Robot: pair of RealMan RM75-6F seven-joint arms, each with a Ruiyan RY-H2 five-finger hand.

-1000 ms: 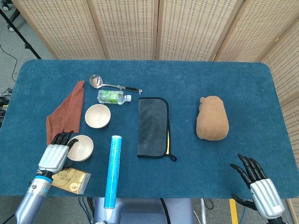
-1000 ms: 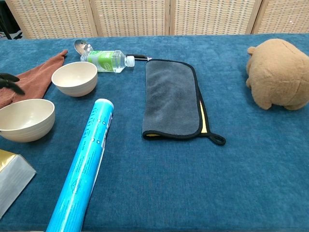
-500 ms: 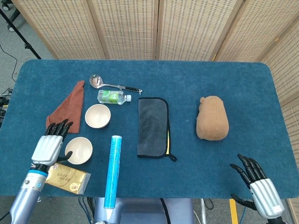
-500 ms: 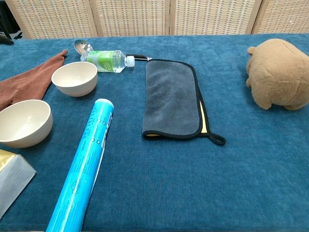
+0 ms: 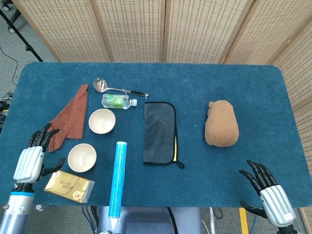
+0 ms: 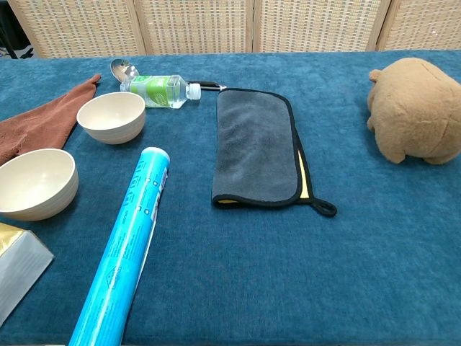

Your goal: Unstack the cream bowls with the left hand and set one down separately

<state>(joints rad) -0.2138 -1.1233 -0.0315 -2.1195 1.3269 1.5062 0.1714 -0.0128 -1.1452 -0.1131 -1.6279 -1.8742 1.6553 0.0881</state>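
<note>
A: Hovering at the table's left edge, your left hand (image 5: 30, 161) has its fingers spread and nothing in them, off to the left of the nearer cream bowl (image 5: 82, 157)

B: And the far cream bowl (image 5: 102, 121)?

A: Upright by the rust cloth (image 5: 67, 117), apart from the nearer one, not touching. Both bowls look empty in the chest view

B: So which step are you on?

A: Looks to me like the unstack is done, one bowl set down separately. Your next move is only parking that hand clear; mind the gold packet (image 5: 70, 186) just under it and the blue tube (image 5: 117, 178) beside the bowl

B: Right hand (image 5: 269, 192)?

A: Idle at the near right corner, fingers apart, holding nothing, well away from the plush toy (image 5: 221, 124)
</note>
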